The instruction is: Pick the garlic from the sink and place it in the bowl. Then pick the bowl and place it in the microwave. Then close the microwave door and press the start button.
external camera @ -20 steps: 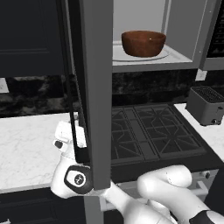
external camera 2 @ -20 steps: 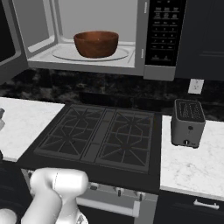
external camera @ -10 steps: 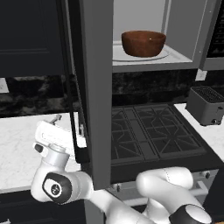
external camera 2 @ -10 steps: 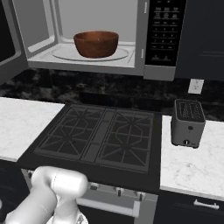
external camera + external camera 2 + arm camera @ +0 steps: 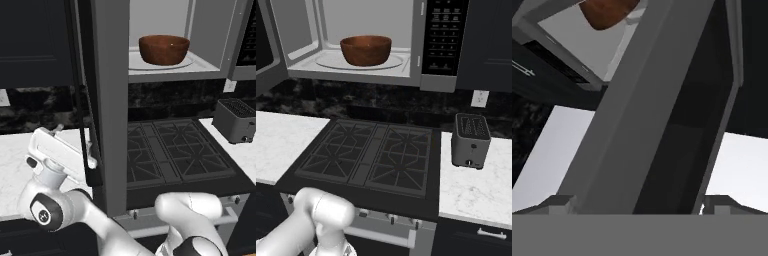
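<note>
Claw: the gripper (image 5: 75,145) sits at the outer face of the open microwave door (image 5: 107,100), low on its left side; its jaws are spread wide with the door's frame between them, and the door's edge hides part of the fingers.
Hand view: the door frame (image 5: 642,110) runs diagonally between the two finger tips; whether either tip touches it cannot be told.
Bowl: the reddish-brown bowl (image 5: 366,50) stands upright on the round turntable (image 5: 331,61) inside the microwave (image 5: 421,45).
Garlic: the bowl's wall conceals its contents from both base views, so the bulb cannot be made out.
Door: swung fully open, edge-on in the left base view; its top is cut off by the frame.
Button panel: dark panel (image 5: 443,35) on the right of the cavity.
Surroundings: the black cooktop (image 5: 376,155) lies below; a grey toaster (image 5: 471,141) stands on the white counter (image 5: 481,187).
</note>
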Motion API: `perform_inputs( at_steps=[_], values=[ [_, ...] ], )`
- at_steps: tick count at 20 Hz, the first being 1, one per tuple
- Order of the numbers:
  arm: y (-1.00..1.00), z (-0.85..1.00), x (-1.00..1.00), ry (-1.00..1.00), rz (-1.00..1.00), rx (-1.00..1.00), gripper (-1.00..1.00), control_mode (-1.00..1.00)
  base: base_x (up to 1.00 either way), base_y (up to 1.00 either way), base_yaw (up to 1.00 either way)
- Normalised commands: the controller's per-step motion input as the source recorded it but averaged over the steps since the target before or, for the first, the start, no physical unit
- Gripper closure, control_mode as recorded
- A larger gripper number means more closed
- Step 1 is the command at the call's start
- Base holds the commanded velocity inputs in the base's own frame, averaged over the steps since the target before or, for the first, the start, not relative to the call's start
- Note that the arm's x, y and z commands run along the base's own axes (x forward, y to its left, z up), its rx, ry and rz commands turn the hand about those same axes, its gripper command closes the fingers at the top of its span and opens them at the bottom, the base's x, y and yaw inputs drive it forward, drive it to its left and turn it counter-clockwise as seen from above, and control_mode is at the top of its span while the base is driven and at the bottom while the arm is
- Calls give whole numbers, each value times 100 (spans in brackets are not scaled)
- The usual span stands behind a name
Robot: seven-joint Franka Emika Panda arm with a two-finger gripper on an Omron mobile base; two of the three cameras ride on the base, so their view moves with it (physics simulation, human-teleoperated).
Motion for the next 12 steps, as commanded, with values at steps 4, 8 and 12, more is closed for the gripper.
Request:
perform_inputs(
  at_steps=[4,8,12],
  values=[
    [-10,57,-20,-11,-1,17,-100,-100,0,0,0],
    [-42,18,-54,-13,0,16,-100,-100,0,0,0],
    [-57,2,-75,-14,1,17,-100,-100,0,0,0]
  ],
)
